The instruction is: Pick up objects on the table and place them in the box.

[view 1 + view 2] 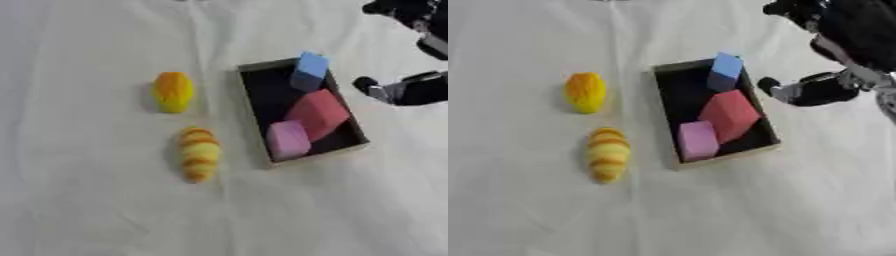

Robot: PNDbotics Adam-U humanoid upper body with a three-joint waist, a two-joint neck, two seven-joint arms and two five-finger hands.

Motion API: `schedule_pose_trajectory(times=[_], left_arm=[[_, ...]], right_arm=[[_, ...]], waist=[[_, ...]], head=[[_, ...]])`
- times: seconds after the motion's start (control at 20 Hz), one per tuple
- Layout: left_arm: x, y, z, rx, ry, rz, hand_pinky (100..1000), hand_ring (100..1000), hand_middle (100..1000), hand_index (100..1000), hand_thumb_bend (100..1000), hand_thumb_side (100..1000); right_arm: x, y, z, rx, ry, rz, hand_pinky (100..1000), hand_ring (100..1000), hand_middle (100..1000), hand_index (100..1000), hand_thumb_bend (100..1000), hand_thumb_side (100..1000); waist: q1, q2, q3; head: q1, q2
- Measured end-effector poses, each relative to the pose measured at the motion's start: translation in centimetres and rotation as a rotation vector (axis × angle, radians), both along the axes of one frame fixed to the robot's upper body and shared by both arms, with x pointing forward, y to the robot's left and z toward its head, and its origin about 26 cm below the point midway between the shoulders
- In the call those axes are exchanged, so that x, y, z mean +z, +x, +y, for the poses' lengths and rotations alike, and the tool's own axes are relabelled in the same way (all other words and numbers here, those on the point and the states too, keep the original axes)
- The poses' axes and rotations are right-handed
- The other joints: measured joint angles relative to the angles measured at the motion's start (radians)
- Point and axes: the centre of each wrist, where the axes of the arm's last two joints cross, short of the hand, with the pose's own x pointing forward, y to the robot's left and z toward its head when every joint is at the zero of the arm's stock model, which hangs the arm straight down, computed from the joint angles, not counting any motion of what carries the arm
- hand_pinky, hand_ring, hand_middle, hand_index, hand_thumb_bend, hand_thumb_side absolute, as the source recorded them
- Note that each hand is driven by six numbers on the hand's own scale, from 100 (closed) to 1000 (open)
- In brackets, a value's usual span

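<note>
A white cloth-covered table (87,210) carries all items. The right hand (824,87) hangs just beside the box's right wall, holding nothing, its fingers spread. The box (667,135), dark inside with a pale rim, lies askew near centre. Inside it: a red block (730,115) at the middle, a pink block (698,140) at the near end touching the red one, and a blue block (726,70) propped on the far rim. Left of the box, well apart, lie a yellow-and-orange striped object (608,154) and, farther back, a yellow-orange rounded object (585,92).

Three blocks (317,114) in box (254,117), right of toys (199,153)
</note>
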Motion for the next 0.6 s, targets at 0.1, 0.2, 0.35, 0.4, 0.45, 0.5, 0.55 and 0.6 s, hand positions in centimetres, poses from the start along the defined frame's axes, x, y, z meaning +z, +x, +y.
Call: schedule_pose_trajectory(times=[0.1,0.2,0.35,0.4,0.45,0.5,0.55,0.6], left_arm=[[0.0,0.0,0.0,0.000,0.000,0.000,705,687,653,782,100,621],[0.0,0.0,0.0,0.000,0.001,0.000,705,687,653,783,100,620],[0.0,0.0,0.0,0.000,0.001,0.000,705,688,654,783,100,619],[0.0,0.0,0.0,0.000,0.002,0.000,705,688,654,783,100,619],[0.0,0.0,0.0,-0.001,0.002,0.000,705,688,654,783,100,619],[0.0,0.0,0.0,-0.001,0.003,0.000,705,688,654,783,100,617],[0.0,0.0,0.0,-0.002,0.003,0.001,705,688,654,783,100,616],[0.1,0.0,0.0,-0.003,0.004,0.001,705,688,654,783,100,615]], right_arm=[[0.5,-0.1,-0.1,0.016,0.015,-0.020,869,860,801,881,282,190],[0.7,-0.1,-0.1,0.045,0.033,-0.034,866,851,786,860,290,100],[0.9,0.0,0.3,0.110,0.050,-0.046,863,844,768,846,320,100],[1.2,0.1,0.5,0.136,0.049,-0.048,863,843,765,846,323,100],[1.4,0.1,0.8,0.162,0.045,-0.047,862,843,764,846,323,100],[1.7,0.1,1.1,0.188,0.040,-0.044,862,841,762,845,321,100],[2.0,0.2,1.4,0.214,0.032,-0.038,861,841,761,845,324,100],[2.4,0.2,1.8,0.240,0.023,-0.031,862,841,762,845,326,100]], waist=[[0.000,-0.002,-0.002],[0.000,-0.004,-0.002],[0.000,-0.005,0.000],[0.000,-0.006,0.001],[0.000,-0.007,0.003],[0.000,-0.010,0.005],[0.000,-0.012,0.007],[0.000,-0.013,0.009]], head=[[0.006,0.005],[0.011,0.008],[0.013,0.008],[0.012,0.009],[0.011,0.012],[0.009,0.014],[0.006,0.016],[0.003,0.016]])
